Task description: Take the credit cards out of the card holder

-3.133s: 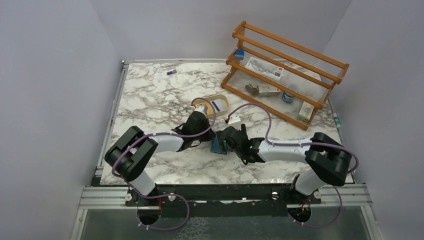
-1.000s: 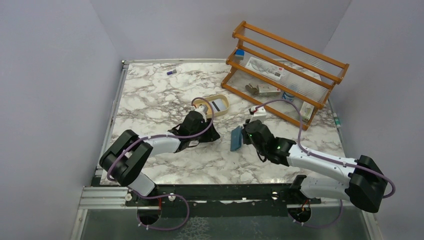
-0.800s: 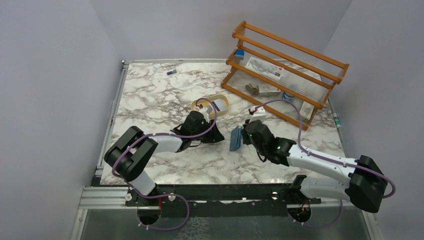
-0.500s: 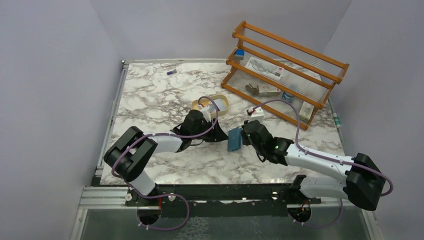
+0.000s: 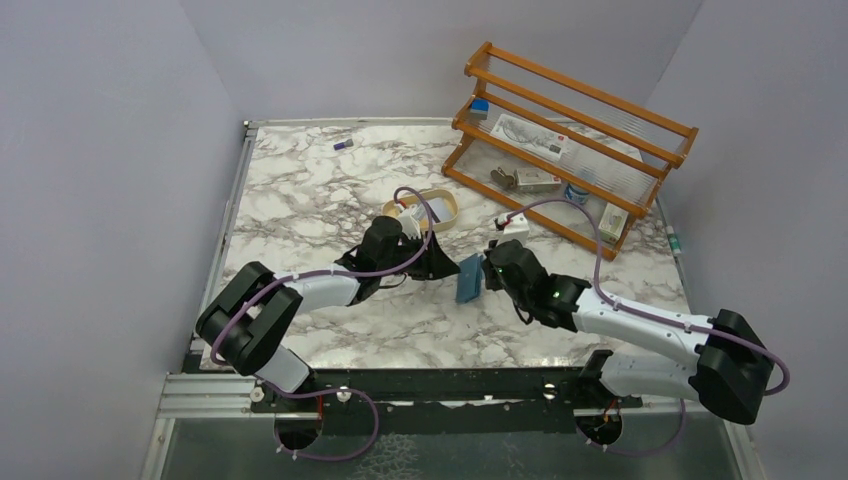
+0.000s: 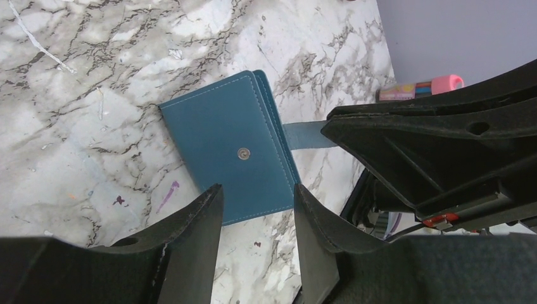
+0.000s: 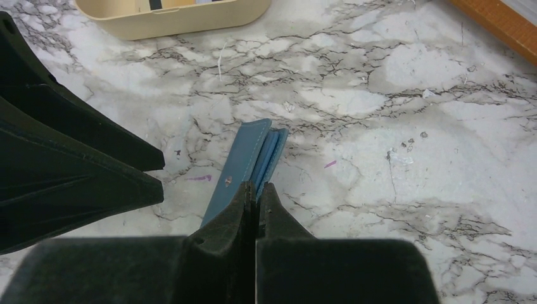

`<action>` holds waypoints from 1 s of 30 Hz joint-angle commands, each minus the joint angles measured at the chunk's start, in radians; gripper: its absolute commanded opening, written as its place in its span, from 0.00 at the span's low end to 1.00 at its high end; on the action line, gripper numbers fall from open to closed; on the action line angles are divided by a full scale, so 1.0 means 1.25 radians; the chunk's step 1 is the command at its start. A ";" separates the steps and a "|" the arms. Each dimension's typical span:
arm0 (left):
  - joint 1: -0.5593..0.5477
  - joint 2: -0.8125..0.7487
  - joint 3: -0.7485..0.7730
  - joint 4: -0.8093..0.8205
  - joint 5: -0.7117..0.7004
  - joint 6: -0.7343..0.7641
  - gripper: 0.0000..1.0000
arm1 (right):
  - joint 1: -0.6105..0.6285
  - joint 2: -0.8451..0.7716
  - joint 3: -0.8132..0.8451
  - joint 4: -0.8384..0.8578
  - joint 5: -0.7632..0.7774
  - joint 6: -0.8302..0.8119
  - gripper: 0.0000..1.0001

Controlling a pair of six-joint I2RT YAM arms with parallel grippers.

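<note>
Standing by the table, I see the right gripper [image 5: 487, 275] clenched tight on the snap tab [image 6: 304, 134] of the small teal-blue stitched bifold card holder [image 5: 468, 280]. There's no gap btwn its fingers [image 7: 278, 218] in the R wrist view. The card holder is folded shut, w/ the tab undone & pulled out sideways toward the right gripper. Its round metal snap stud [image 6: 243, 152] is bare on the outer face.

The holder is mid-table over the white-and-grey marble-pattern tabletop [image 5: 300, 190], and from the top cam it's tipped up on edge rather than flat. Can't tell if its lower edge touches the marble. Thin layers show along its open side. Whether those are credit cards, can't tell.

The left gripper [image 6: 258, 190] faces it from the opposite side, jaws released & parted, gripping nothing. In the L wrist view one black finger [image 6: 190, 234] sits either side of the holder's near edge. Touching or just clear of it, can't tell.

A tan oval plastic tray [image 5: 447, 205] sits just behind the left arm, partly hidden by the arm & its purple cable. Its contents are cropped in the R wrist view.

An orange wooden rack [image 5: 575, 140] w/ clear shelves stands back R, holding a few small boxes etc. A tiny purple item [image 5: 343, 145] lies far back L. A pink-capped marker [image 6: 421, 85] lies by the wall in the L wrist view.
</note>
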 commanded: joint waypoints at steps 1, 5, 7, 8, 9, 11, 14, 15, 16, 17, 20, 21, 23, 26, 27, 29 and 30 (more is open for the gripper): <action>-0.002 0.001 0.021 0.023 0.039 -0.007 0.46 | -0.003 -0.022 0.032 -0.015 -0.008 -0.008 0.01; -0.002 0.013 0.020 0.023 0.047 -0.010 0.46 | -0.003 -0.029 0.029 -0.017 -0.012 -0.003 0.01; -0.001 0.012 0.018 0.023 0.044 -0.008 0.46 | -0.003 -0.033 0.030 -0.018 -0.011 -0.003 0.01; -0.001 0.012 0.018 0.023 0.042 -0.008 0.46 | -0.002 -0.033 0.032 -0.019 -0.011 -0.006 0.01; -0.001 0.012 0.018 0.023 0.041 -0.009 0.46 | -0.002 -0.033 0.033 -0.021 -0.010 -0.007 0.01; -0.002 0.014 0.020 0.022 0.041 -0.008 0.47 | -0.003 -0.029 0.036 -0.022 -0.008 -0.012 0.01; -0.002 0.023 0.023 0.022 0.042 -0.009 0.47 | -0.003 -0.019 0.039 -0.022 -0.008 -0.014 0.01; -0.002 0.026 0.024 0.022 0.044 -0.008 0.47 | -0.002 -0.016 0.039 -0.022 -0.009 -0.013 0.01; -0.002 0.029 0.025 0.022 0.045 -0.008 0.47 | -0.003 -0.015 0.039 -0.021 -0.010 -0.012 0.01; -0.003 0.032 0.024 0.022 0.046 -0.008 0.47 | -0.003 -0.014 0.039 -0.020 -0.011 -0.011 0.01; -0.002 0.038 0.026 0.022 0.048 -0.009 0.48 | -0.002 -0.016 0.041 -0.021 -0.014 -0.013 0.01; -0.003 0.039 0.027 0.022 0.049 -0.010 0.48 | -0.002 -0.016 0.043 -0.021 -0.012 -0.015 0.01; -0.002 0.036 0.030 0.022 0.050 -0.010 0.48 | -0.003 -0.016 0.048 -0.025 -0.012 -0.019 0.01; -0.003 0.030 0.033 0.020 0.051 -0.009 0.49 | -0.002 -0.016 0.052 -0.026 -0.009 -0.024 0.00; -0.003 0.027 0.034 0.019 0.052 -0.010 0.49 | -0.003 -0.014 0.053 -0.026 -0.010 -0.025 0.01; -0.002 0.020 0.034 0.017 0.050 -0.011 0.49 | -0.002 -0.013 0.054 -0.026 -0.010 -0.026 0.01; -0.002 0.016 0.034 0.014 0.048 -0.011 0.50 | -0.002 -0.011 0.054 -0.026 -0.010 -0.024 0.01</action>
